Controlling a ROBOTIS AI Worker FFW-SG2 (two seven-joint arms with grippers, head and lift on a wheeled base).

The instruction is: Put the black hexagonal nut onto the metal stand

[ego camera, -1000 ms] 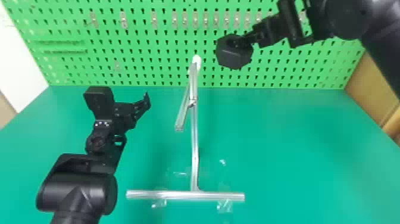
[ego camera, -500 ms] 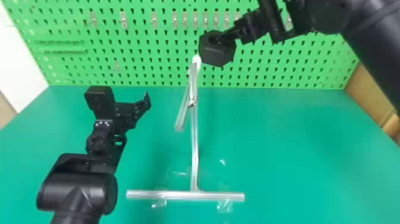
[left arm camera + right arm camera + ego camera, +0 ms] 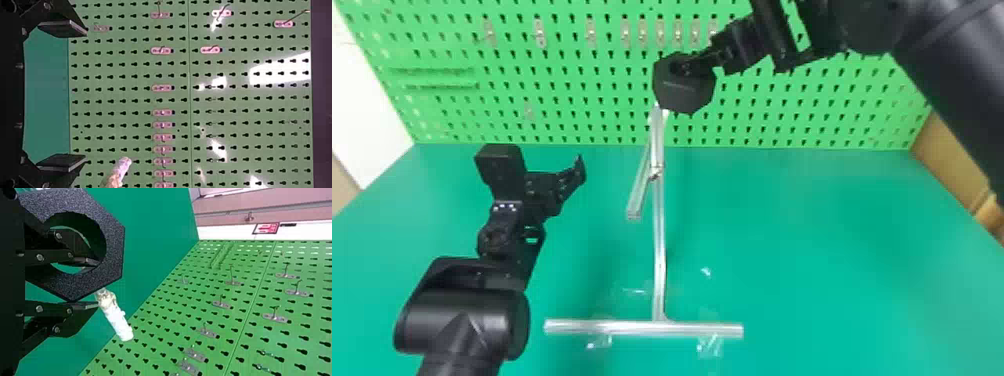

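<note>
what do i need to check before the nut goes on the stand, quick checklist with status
1. Black hexagonal nut pinched by the right gripper, one finger inside its hole, one outside: ok
2. Hole lined up with the white tip of the metal stand: not ok, tip lies outside the hole
3. Stand's base bar down on the table: ok
4. Left gripper clear of the stand: ok
5. Grip firm enough: cannot tell
</note>
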